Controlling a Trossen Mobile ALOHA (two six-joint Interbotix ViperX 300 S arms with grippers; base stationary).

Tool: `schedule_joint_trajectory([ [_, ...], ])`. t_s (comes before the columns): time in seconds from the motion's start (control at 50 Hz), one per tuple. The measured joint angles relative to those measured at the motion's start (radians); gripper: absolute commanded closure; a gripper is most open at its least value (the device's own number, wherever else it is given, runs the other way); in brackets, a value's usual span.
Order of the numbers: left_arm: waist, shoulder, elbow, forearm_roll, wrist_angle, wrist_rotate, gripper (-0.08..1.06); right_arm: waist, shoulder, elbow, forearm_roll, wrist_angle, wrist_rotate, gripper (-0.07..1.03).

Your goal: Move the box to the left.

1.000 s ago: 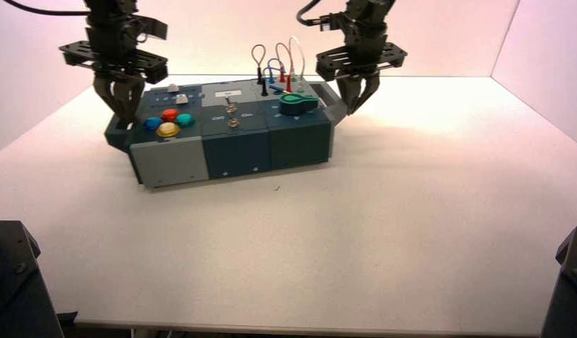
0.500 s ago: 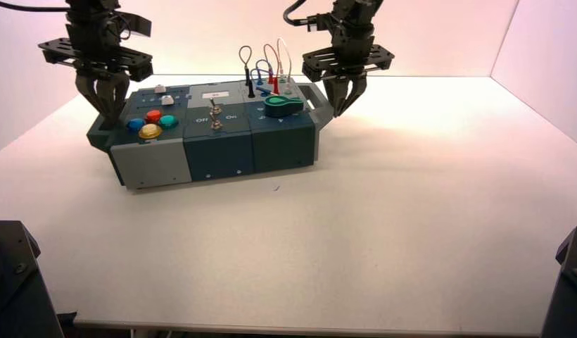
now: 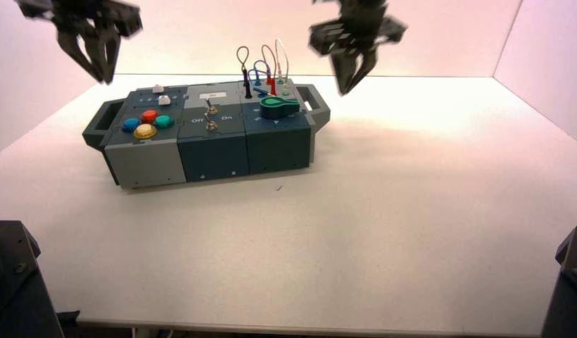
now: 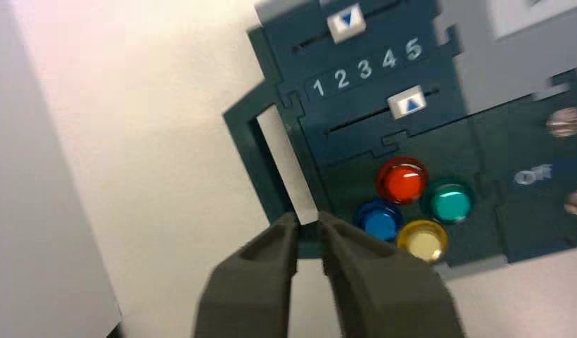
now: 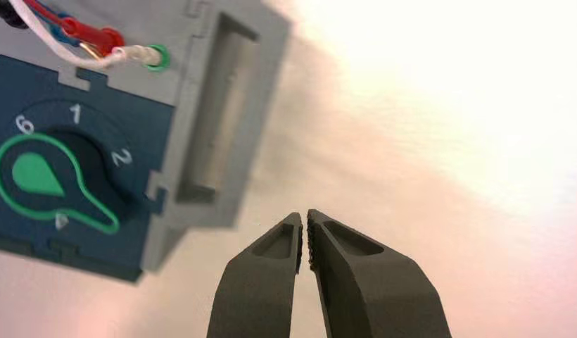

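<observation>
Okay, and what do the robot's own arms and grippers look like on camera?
Both arms look matte black. The left gripper and right gripper match: dark fingers tapering to narrow tips, below wide, angular black brackets. In the right wrist view, each finger has a long recess on its upper face. The arms show no lettering or coloured markings that I can make out.
</observation>
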Motion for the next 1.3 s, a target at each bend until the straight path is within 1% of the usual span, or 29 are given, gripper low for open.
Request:
schedule_joint_trajectory([
  [0.04,-0.002,-0.021,0.002,-0.003,0.002,0.0,0.66,-0.002,-0.014,0.006,-0.005,0.003,-0.002,0.91],
  [0.06,0.0,-0.048,0.002,-0.009,0.005,0.002,0.64,-0.003,-0.041,0.018,-0.009,0.006,0.0,0.9],
  [0.12,0.0,-0.087,0.006,-0.017,0.011,0.0,0.61,0.0,-0.072,0.032,-0.011,0.008,-0.003,0.88],
  [0.16,-0.003,-0.132,0.012,-0.021,0.021,0.0,0.6,0.006,-0.121,0.055,-0.011,0.009,-0.008,0.84],
  [0.22,-0.009,-0.187,0.021,-0.023,0.032,0.002,0.56,0.012,-0.175,0.078,-0.011,0.011,-0.015,0.77],
  [0.24,-0.014,-0.206,0.026,-0.023,0.035,0.0,0.55,0.011,-0.179,0.081,-0.011,0.011,-0.015,0.74],
  [0.26,-0.014,-0.21,0.026,-0.023,0.037,0.0,0.54,0.017,-0.212,0.095,-0.011,0.011,-0.02,0.7],
  [0.32,-0.04,-0.288,0.04,-0.026,0.041,0.0,0.5,0.031,-0.276,0.121,-0.012,0.014,-0.028,0.6],
  [0.36,-0.049,-0.31,0.044,-0.028,0.043,0.0,0.49,0.038,-0.299,0.13,-0.012,0.014,-0.029,0.56],
  [0.4,-0.072,-0.351,0.051,-0.032,0.044,0.0,0.47,0.057,-0.344,0.147,-0.012,0.015,-0.032,0.49],
  [0.44,-0.1,-0.394,0.055,-0.034,0.044,0.0,0.47,0.081,-0.385,0.161,-0.011,0.015,-0.035,0.46],
  [0.46,-0.114,-0.416,0.058,-0.038,0.046,0.0,0.46,0.104,-0.42,0.175,-0.009,0.017,-0.037,0.44],
  [0.52,-0.173,-0.488,0.069,-0.044,0.048,0.0,0.46,0.156,-0.486,0.204,-0.006,0.02,-0.038,0.42],
  [0.54,-0.176,-0.491,0.069,-0.044,0.049,0.0,0.46,0.163,-0.494,0.207,-0.005,0.02,-0.038,0.41],
  [0.6,-0.241,-0.56,0.084,-0.06,0.051,0.0,0.46,0.236,-0.575,0.247,-0.003,0.018,-0.041,0.4],
  [0.66,-0.27,-0.591,0.095,-0.066,0.051,0.0,0.45,0.281,-0.632,0.278,0.003,0.009,-0.043,0.39],
  [0.7,-0.278,-0.6,0.103,-0.067,0.051,0.0,0.45,0.293,-0.649,0.29,0.003,0.005,-0.043,0.39],
  [0.72,-0.287,-0.607,0.114,-0.069,0.051,0.0,0.4,0.31,-0.689,0.314,0.005,-0.008,-0.043,0.39],
  [0.74,-0.291,-0.607,0.118,-0.069,0.051,0.002,0.39,0.318,-0.713,0.331,0.005,-0.017,-0.043,0.39],
  [0.78,-0.293,-0.606,0.127,-0.069,0.046,0.003,0.35,0.319,-0.744,0.357,0.005,-0.038,-0.043,0.38],
  [0.84,-0.298,-0.598,0.164,-0.069,0.026,0.006,0.3,0.314,-0.784,0.402,0.003,-0.064,-0.043,0.39],
  [0.86,-0.298,-0.592,0.175,-0.069,0.017,0.006,0.29,0.314,-0.787,0.407,0.003,-0.069,-0.043,0.38],
  [0.88,-0.298,-0.591,0.178,-0.069,0.014,0.006,0.29,0.311,-0.804,0.428,0.003,-0.083,-0.043,0.39],
  [0.94,-0.298,-0.583,0.216,-0.069,-0.023,0.006,0.29,0.311,-0.819,0.463,0.003,-0.103,-0.043,0.38],
  [1.06,-0.299,-0.575,0.275,-0.071,-0.084,0.002,0.29,0.31,-0.818,0.518,0.003,-0.141,-0.043,0.39],
  [1.08,-0.299,-0.575,0.275,-0.071,-0.084,0.002,0.29,0.31,-0.818,0.52,0.003,-0.141,-0.041,0.38],
  [1.14,-0.299,-0.566,0.308,-0.072,-0.126,-0.003,0.29,0.31,-0.807,0.543,0.003,-0.166,-0.043,0.38],
  [1.2,-0.299,-0.56,0.324,-0.072,-0.153,-0.006,0.29,0.308,-0.796,0.551,0.002,-0.183,-0.041,0.38],
  [1.3,-0.299,-0.554,0.328,-0.072,-0.172,-0.005,0.29,0.308,-0.778,0.558,0.002,-0.199,-0.041,0.39],
])
